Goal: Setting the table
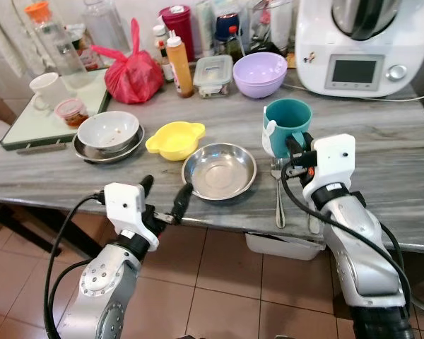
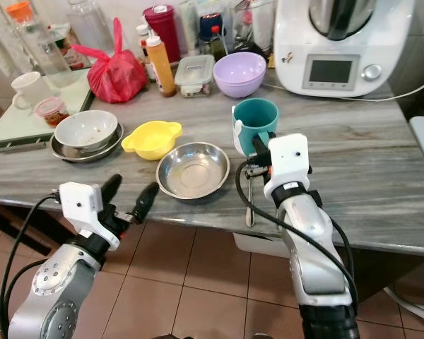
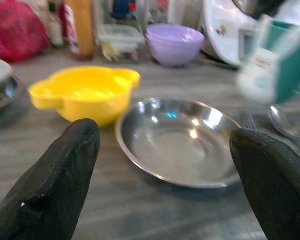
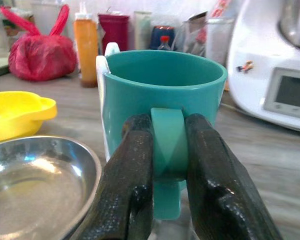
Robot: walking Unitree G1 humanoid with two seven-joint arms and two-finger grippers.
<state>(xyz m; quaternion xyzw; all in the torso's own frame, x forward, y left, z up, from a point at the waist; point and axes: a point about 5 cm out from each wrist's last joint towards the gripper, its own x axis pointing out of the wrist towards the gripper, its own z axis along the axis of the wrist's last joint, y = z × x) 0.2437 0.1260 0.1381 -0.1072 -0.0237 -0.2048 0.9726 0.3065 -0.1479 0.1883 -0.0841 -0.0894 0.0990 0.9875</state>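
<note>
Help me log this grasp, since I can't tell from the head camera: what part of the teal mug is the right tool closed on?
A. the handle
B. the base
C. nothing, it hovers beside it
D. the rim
A: in the right wrist view the right tool pinches the teal mug by its handle, one black finger on each side.

Sitting on the counter: one steel bowl (image 1: 219, 170), one yellow bowl (image 1: 174, 139), one purple bowl (image 1: 260, 74), one teal mug (image 1: 287, 126), one fork (image 1: 278, 194).

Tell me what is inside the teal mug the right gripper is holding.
The right gripper is shut on the teal mug by its handle. Its upper inner wall looks bare; the bottom is hidden by the rim.
</note>
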